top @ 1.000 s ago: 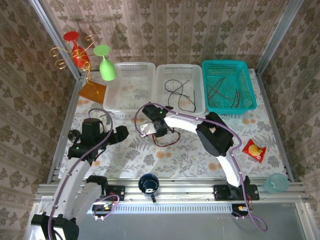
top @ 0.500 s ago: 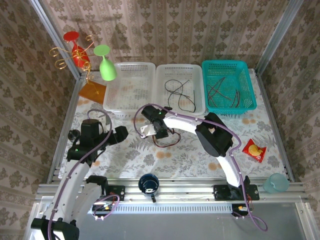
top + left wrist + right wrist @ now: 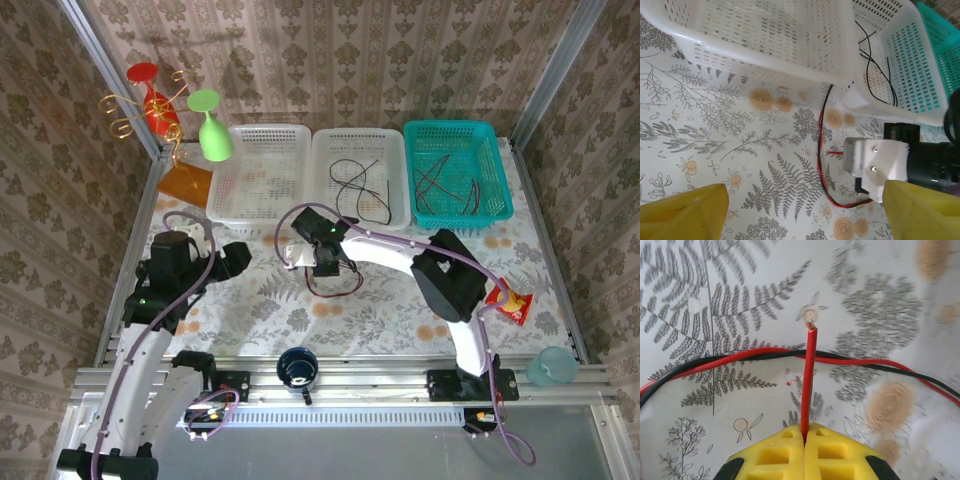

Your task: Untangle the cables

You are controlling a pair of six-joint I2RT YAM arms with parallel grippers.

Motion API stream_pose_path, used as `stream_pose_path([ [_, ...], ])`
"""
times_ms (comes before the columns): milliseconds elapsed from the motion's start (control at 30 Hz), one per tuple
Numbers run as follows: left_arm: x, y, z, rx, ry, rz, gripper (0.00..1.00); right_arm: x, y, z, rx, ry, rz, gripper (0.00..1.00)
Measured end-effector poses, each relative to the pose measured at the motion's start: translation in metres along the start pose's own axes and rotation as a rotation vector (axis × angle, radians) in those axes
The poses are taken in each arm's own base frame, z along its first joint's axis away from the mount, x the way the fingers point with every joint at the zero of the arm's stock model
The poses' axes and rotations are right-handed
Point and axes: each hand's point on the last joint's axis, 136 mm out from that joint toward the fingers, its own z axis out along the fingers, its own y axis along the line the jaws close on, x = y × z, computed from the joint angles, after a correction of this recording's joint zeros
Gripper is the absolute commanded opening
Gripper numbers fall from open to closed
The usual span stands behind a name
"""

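Right side first: my right gripper (image 3: 805, 434) went from jaws partway apart to fully clamped, and the red cable (image 3: 809, 375) is now pinched between the yellow pads (image 3: 775, 455). A short free end sticks out past the tips, bare copper showing. Right elbow swung outward too, and the wrist nudged toward the baskets. Left gripper (image 3: 802, 200) rose slightly, jaws wide, holding nothing, hovering over the table (image 3: 715, 125) near the same pair.

Where the work is: a red run and the black cable (image 3: 855, 359) lie side by side on the table, just in front of the middle white basket (image 3: 318, 185). My pinched end crosses over them. Can't tell if that run is the same wire looped back. More black cables (image 3: 360, 185) sit in that basket, dark red cables (image 3: 440, 190) in the teal basket (image 3: 455, 128).

My read: grip is on, so separation can start. Next is drawing red clear of black. Risks are the thin wire slipping from the pads, or black dragging along.
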Motion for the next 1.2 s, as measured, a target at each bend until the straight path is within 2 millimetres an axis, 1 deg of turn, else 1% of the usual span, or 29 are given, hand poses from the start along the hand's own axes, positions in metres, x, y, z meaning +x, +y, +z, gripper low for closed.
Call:
stream_pose_path([
  [167, -0.003, -0.011, -0.002, 0.017, -0.005, 0.012, 0.8, -0.006, -0.015, -0.029, 0.091, -0.063, 0.125, 0.0],
  [300, -0.008, -0.024, -0.003, 0.037, -0.022, 0.018, 0.74, -0.007, -0.021, -0.052, 0.13, -0.114, 0.231, 0.0],
  [500, -0.01, -0.055, 0.002, 0.115, -0.048, 0.035, 0.73, -0.011, -0.031, -0.086, 0.184, -0.216, 0.396, 0.0],
  [600, -0.009, -0.071, 0.012, 0.159, -0.035, 0.032, 0.73, -0.011, -0.034, -0.1, 0.204, -0.27, 0.467, 0.0],
  [733, -0.008, -0.085, 0.031, 0.2, -0.007, 0.029, 0.71, -0.006, -0.037, -0.116, 0.206, -0.343, 0.562, 0.0],
  [900, -0.009, -0.102, 0.042, 0.262, 0.003, 0.035, 0.71, 0.004, -0.047, -0.137, 0.23, -0.428, 0.661, 0.0],
  [1000, -0.01, -0.118, 0.047, 0.32, 0.008, 0.05, 0.68, 0.009, -0.044, -0.148, 0.213, -0.498, 0.704, 0.0],
  [1067, -0.01, -0.129, 0.048, 0.365, 0.011, 0.064, 0.65, 0.011, -0.042, -0.155, 0.17, -0.567, 0.746, 0.0],
  [1200, -0.011, -0.153, 0.045, 0.473, 0.003, 0.09, 0.63, 0.02, -0.05, -0.17, 0.123, -0.689, 0.842, 0.0],
])
